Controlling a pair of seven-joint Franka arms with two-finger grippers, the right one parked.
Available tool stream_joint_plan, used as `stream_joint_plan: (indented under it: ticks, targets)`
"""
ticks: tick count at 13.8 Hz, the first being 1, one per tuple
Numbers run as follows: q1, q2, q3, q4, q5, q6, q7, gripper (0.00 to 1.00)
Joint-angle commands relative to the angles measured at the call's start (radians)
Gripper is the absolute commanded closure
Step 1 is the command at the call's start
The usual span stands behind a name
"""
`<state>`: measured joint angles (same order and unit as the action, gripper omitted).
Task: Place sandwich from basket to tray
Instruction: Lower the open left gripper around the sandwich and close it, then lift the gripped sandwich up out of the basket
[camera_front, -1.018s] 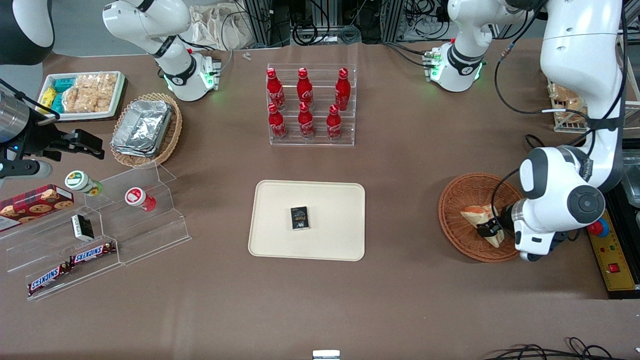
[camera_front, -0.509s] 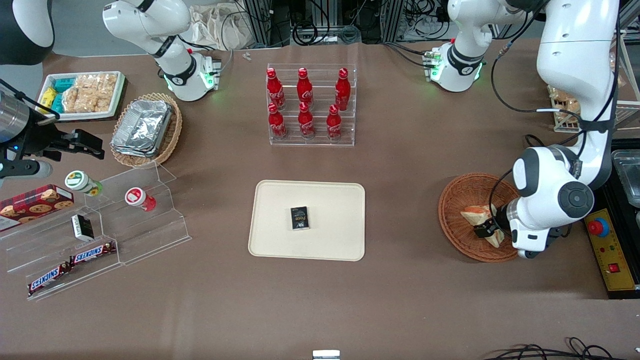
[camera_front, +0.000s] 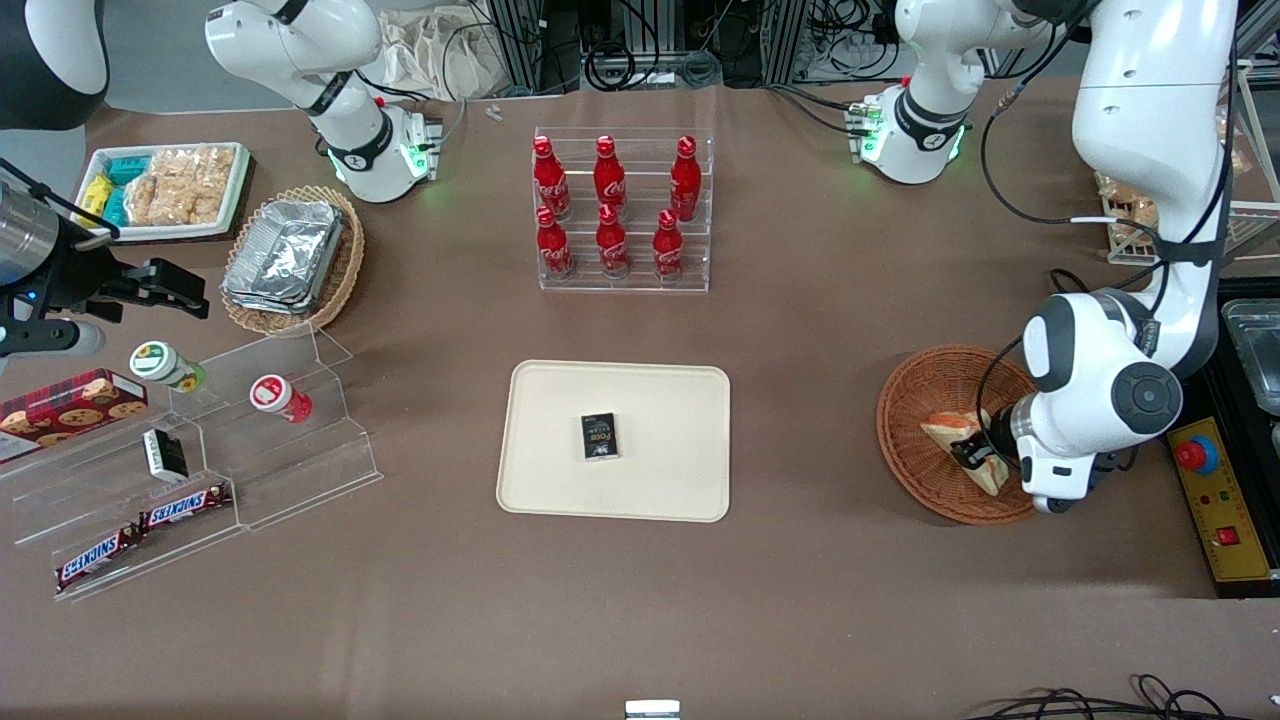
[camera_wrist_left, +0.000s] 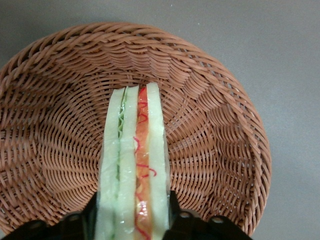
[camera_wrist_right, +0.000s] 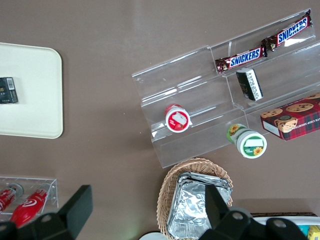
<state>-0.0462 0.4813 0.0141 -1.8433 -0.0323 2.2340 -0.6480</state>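
Gripper (camera_front: 974, 458) at right of front frame, fingers pinching sandwich (camera_wrist_left: 134, 165) inside basket (camera_front: 915, 400); lift straight up clear of rim, light squeeze, then carry toward tray (camera_front: 660, 400)

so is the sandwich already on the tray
No, the sandwich is in the basket with the gripper at it; the tray holds only a small black box.

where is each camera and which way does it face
Front view: high up, looking down at the table; shows both arms, the claw at the sandwich in the basket, and the tray.
Left wrist view: on the working arm, facing down; its fingers flank the sandwich.
Right wrist view: on the parked arm, looking down at the tray.
Shared: sandwich, basket; tray.
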Motion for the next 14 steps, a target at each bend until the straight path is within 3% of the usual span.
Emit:
stream_joint_plan:
  ticks: [1, 4, 10, 14]
  targets:
    - [0.003, -0.041, -0.003, -0.027, -0.008, 0.007, -0.007, 0.65]
    - [-0.004, -0.072, -0.002, -0.017, -0.009, -0.014, -0.013, 0.88]
    - [-0.001, -0.128, 0.000, 0.272, -0.004, -0.489, 0.094, 0.91]
    - [-0.006, -0.145, -0.003, 0.384, -0.008, -0.623, 0.186, 0.91]
